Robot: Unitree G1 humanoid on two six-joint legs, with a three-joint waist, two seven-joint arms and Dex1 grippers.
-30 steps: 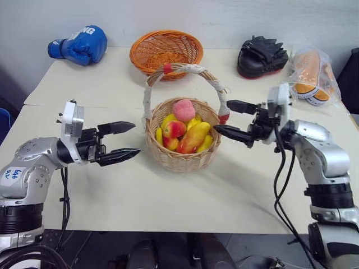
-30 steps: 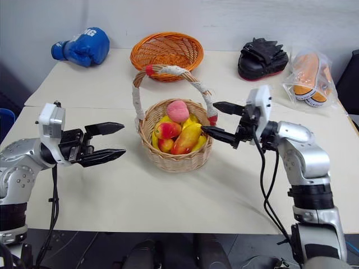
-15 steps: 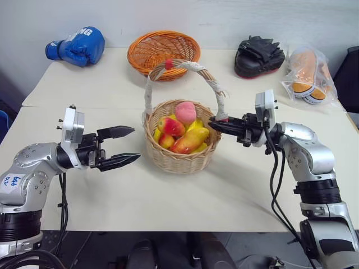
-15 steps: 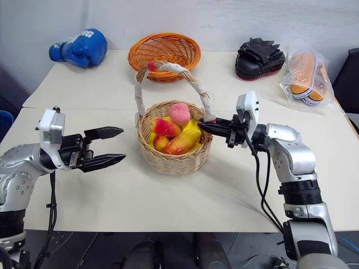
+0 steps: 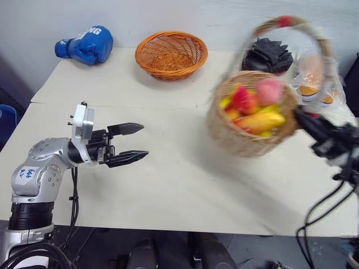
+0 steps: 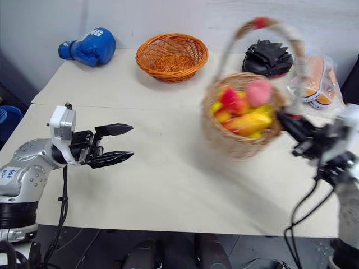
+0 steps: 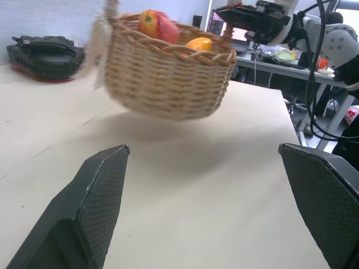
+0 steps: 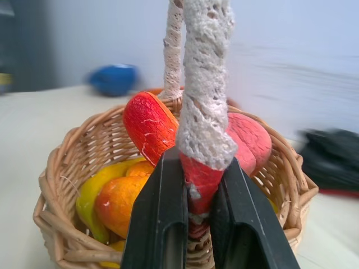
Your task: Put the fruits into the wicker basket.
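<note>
The wicker basket [image 5: 252,109], with the fruits [image 5: 255,109] heaped inside, hangs tilted and clear of the tabletop [image 5: 168,168] toward 2 o'clock. The right gripper [image 8: 196,224] is clamped on the red band at the foot of the arched handle [image 8: 199,84], just right of the basket at 3 o'clock. The left gripper [image 5: 129,144], jaws spread and empty, sits well apart at 9 o'clock and points at the basket; the right arm is nearer.

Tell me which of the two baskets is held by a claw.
The tan wicker basket with the tall handle, full of fruits: the right claw pinches its handle's red base. The shallow orange basket sits untouched at the table's far side.
</note>
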